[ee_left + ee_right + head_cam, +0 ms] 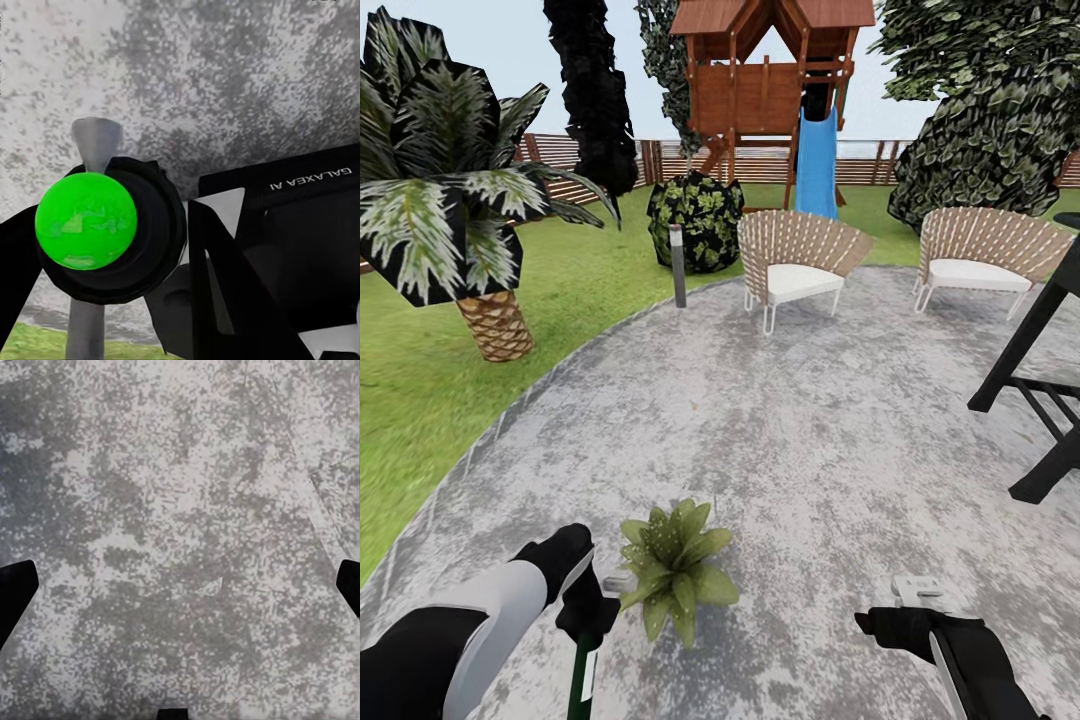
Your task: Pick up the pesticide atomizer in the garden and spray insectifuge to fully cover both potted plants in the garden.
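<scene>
Head view: on the round grey patio (780, 420) of the garden, my left hand (588, 605) is closed round the pesticide atomizer (584, 672), its dark green body hanging below my fingers and its pale trigger head (618, 582) pointing at the potted plant (675, 570) just beside it. The plant's pot is hidden under its leaves. My right hand (920, 600) hovers low over bare paving, well apart from the plant. Beyond stand two slatted chairs (795, 262), a bollard lamp (678, 265), a palm (450, 200) and a wooden play tower with a blue slide (817, 160).

Left wrist view: the bottle (86, 219) appears end-on as a wide black disc with a bright green ball on top, clamped between my black fingers (217, 270), the grey spray head (96, 142) jutting past it over the paving. This angle confirms the grip, which the head view half hides, but shows no plant.

Right wrist view: my two fingertips (16, 585) sit at opposite edges, spread wide with nothing between them, over mottled stone (180, 525).

I judge the bottle light, rigid and smooth, best held round the body below the neck, leaving the trigger free.
</scene>
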